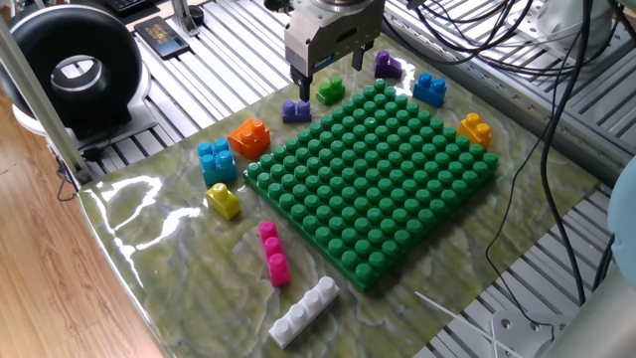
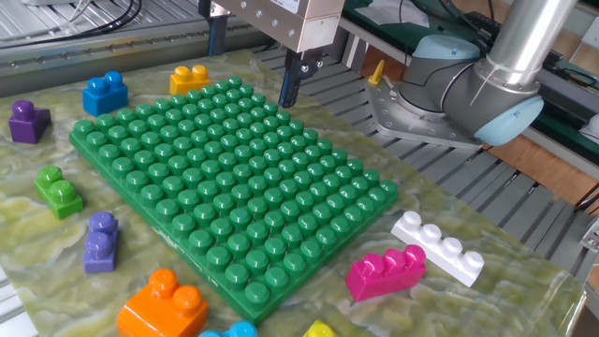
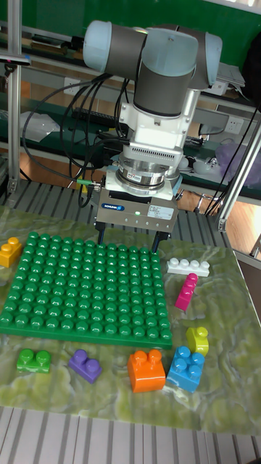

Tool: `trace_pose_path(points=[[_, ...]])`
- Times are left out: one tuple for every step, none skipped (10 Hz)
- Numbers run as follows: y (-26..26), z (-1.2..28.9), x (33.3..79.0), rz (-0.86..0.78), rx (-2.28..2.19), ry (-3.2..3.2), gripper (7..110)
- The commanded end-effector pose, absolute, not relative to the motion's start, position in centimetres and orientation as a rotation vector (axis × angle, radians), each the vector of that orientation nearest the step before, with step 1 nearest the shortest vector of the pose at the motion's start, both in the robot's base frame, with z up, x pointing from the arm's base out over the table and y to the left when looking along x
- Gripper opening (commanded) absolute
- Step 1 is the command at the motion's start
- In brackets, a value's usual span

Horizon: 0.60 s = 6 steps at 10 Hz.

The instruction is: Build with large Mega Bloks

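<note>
Tool: fingers spread wide, nothing between them. It points straight down. In the tall fixed view its fingertips line up with the long baseplate edge on the robot's side. It is well above the studs.

Baseplate: flat in the middle of the tabletop.

All bricks lie loose on the tabletop around the baseplate, off its studs.

- Beyond one short side: the white brick lies closest to the tabletop edge. The pink brick is near it, farther from the baseplate corner.
- Along the long side away from the robot, in a loose row: yellow brick, light-blue brick, orange brick just beside the light-blue one, violet brick, green brick.
- Beyond the other short side: dark purple brick, blue brick and yellow-orange brick. The yellow-orange one sits just beside the baseplate corner.
</note>
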State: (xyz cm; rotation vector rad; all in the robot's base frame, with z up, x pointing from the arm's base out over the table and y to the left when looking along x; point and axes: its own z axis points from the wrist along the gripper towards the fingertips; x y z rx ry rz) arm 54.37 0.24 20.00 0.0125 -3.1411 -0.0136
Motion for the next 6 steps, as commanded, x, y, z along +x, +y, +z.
trace_pose_path(points=[[0.5, 20.0, 54.4, -0.014, 0.012, -3.141, 107], [2.1, 20.0, 55.7, -0.124, -0.211, -3.179, 107], [2.2, 19.8, 55.8, -0.127, -0.211, -3.18, 7], [2.2, 19.7, 55.8, -0.127, -0.211, -3.181, 7], [2.2, 19.7, 55.8, -0.127, -0.214, -3.181, 7], [2.2, 19.7, 55.8, -0.127, -0.214, -3.181, 7]])
